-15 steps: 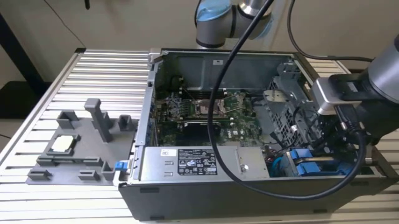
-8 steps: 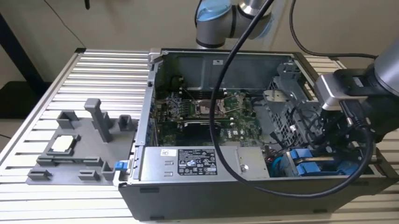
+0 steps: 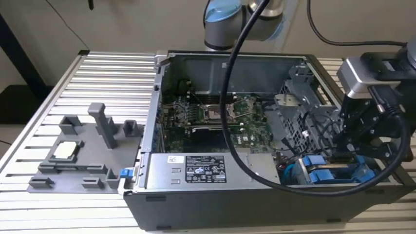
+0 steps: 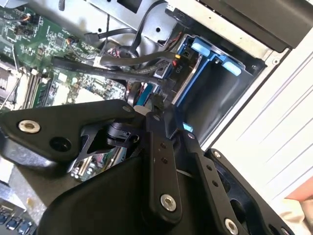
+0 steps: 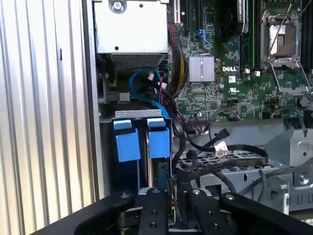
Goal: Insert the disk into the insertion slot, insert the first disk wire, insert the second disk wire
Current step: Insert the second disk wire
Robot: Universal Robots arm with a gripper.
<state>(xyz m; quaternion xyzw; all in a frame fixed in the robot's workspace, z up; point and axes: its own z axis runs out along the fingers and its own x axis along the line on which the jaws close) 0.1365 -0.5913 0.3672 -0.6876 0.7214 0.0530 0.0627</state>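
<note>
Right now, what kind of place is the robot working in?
Probably a robotics test bench: an opened computer case sits on a ribbed aluminium table, beside a grey fixture, with the gripper by its blue drive bays.

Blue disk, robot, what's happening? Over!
Gripper low at the drive bay, fingers close together on something thin, hold not clear. Disk seated in the insertion slot beside another blue-fronted drive. Loose black cables crowd alongside.

psu label [image 3: 198, 171] txt illegible

Bright blue disk [image 5: 159, 142] frame, green motherboard [image 3: 215, 119], black claw [image 5: 173, 196], ribbed silver counter [image 3: 97, 78], grey case [image 3: 260, 207].
</note>
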